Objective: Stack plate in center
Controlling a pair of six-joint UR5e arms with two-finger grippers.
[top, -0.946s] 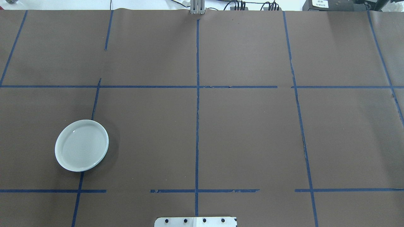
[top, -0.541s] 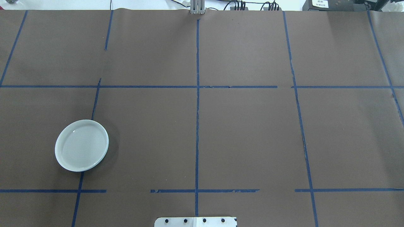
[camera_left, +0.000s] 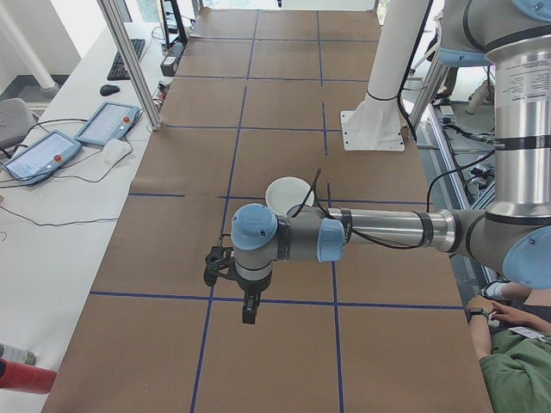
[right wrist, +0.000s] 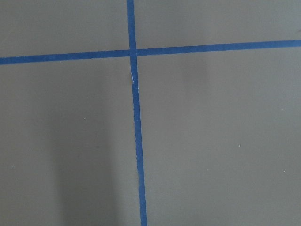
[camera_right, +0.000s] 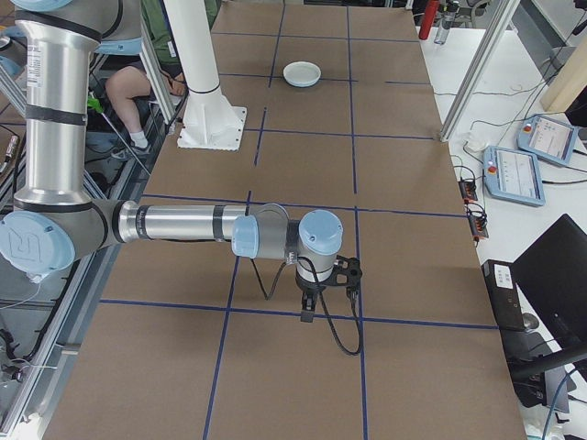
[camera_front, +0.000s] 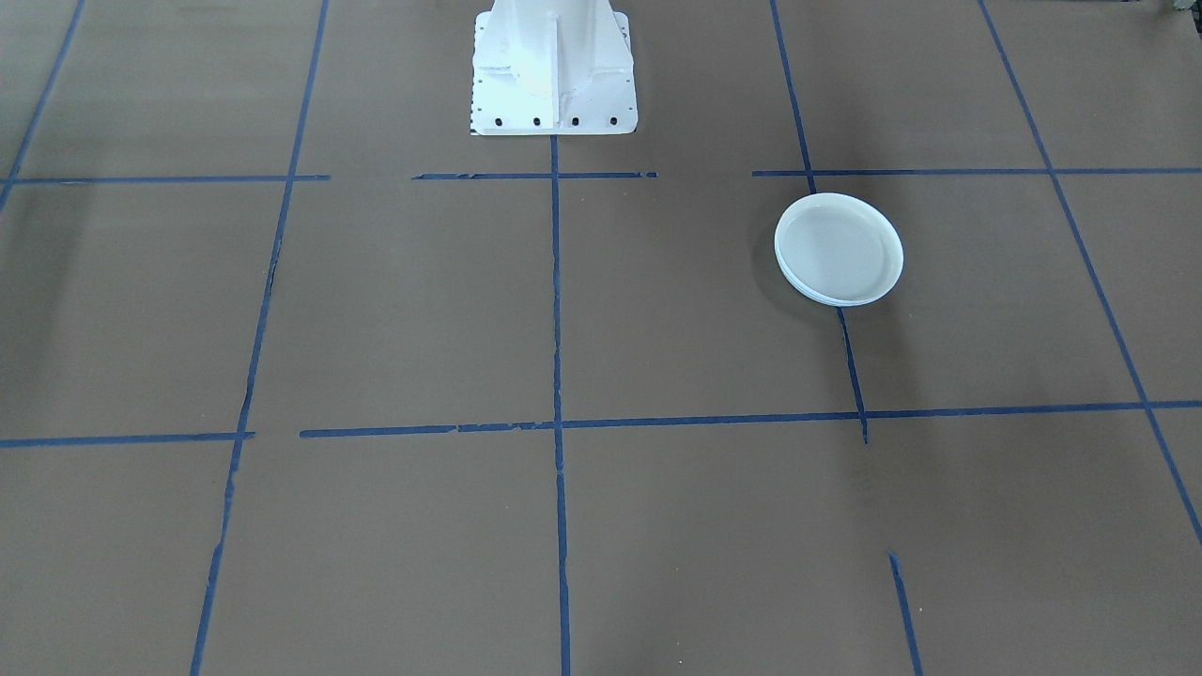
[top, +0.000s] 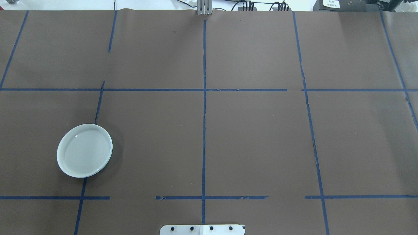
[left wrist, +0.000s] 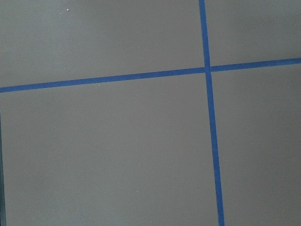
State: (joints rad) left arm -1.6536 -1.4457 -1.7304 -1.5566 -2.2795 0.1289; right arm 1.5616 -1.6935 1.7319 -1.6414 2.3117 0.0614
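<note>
A pale, glossy round plate (top: 85, 150) lies on the brown paper in the overhead view's left half, also seen as the plate (camera_front: 839, 249). Its near edge shows layered rims, like a stack. I cannot tell the center apart from the rest of it. My left gripper (camera_left: 248, 314) hangs over a tape crossing, well short of the plate (camera_left: 288, 191). My right gripper (camera_right: 308, 314) hangs over the table's other end, far from the plate (camera_right: 302, 73). I cannot tell if either is open or shut. Both wrist views show only paper and tape.
The white robot pedestal (camera_front: 552, 66) stands at the table's robot-side edge. Two tablets (camera_left: 108, 123) lie on the side bench past the table. A seated person (camera_left: 516, 353) is beside the left arm. Metal frame posts (camera_right: 472, 73) rise at the table's edge.
</note>
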